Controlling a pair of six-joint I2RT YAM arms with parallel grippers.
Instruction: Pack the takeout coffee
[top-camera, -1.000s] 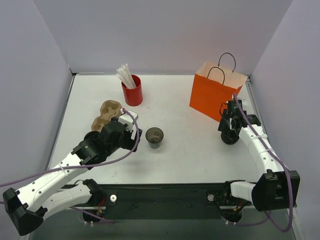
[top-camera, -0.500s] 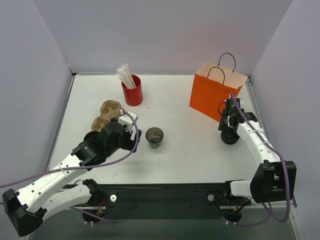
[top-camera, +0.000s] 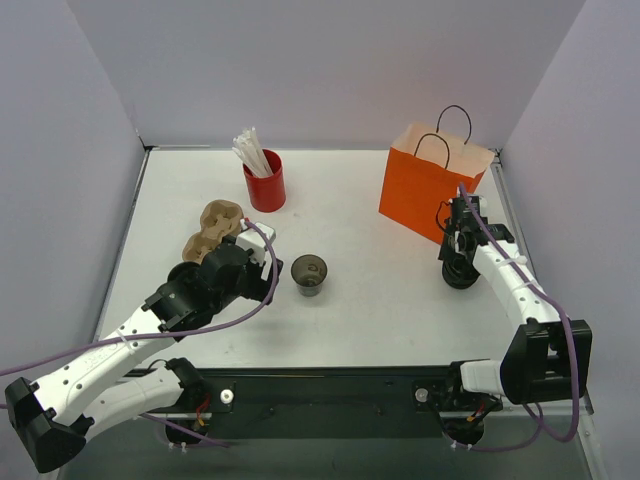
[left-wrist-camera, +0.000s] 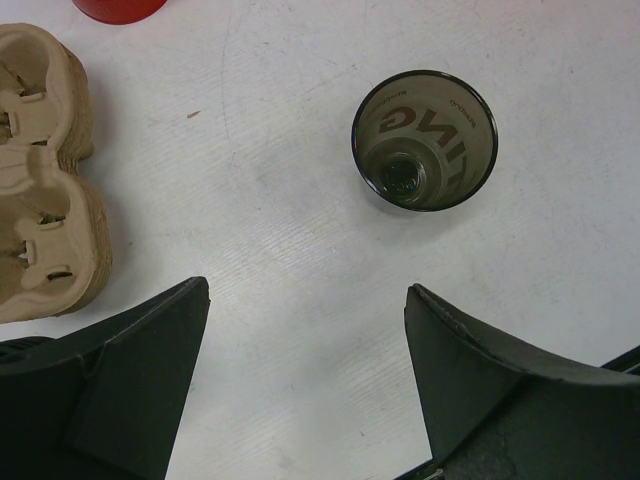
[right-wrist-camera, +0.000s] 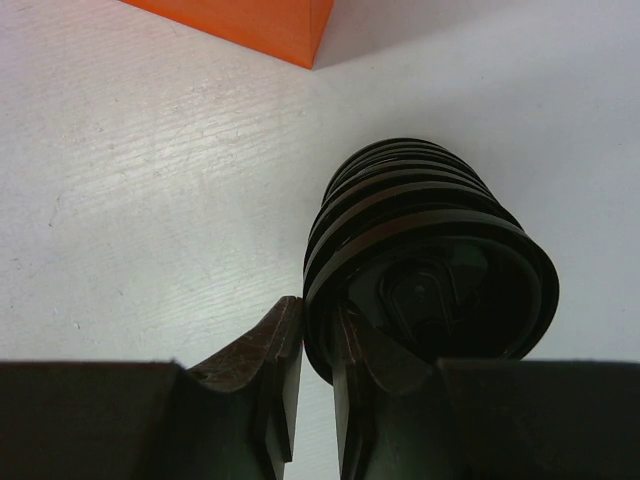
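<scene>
Now your right gripper (right-wrist-camera: 318, 330) pinches the top round black plastic lid (right-wrist-camera: 430, 270) by its rim, beside the orange paper bag (right-wrist-camera: 250, 20); lift straight, take one only. Your left gripper (left-wrist-camera: 307, 290) gapes empty near the lidless dark plastic cup (left-wrist-camera: 424, 138).

Overhead and near left-wrist views share dark cup (top-camera: 308, 274).

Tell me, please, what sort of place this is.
Probably a robot test cell staged for takeout packing, not a real café: plain walls box in a white table, two robot arms are bolted at its near edge, and an orange paper bag and black lids serve as props.
</scene>
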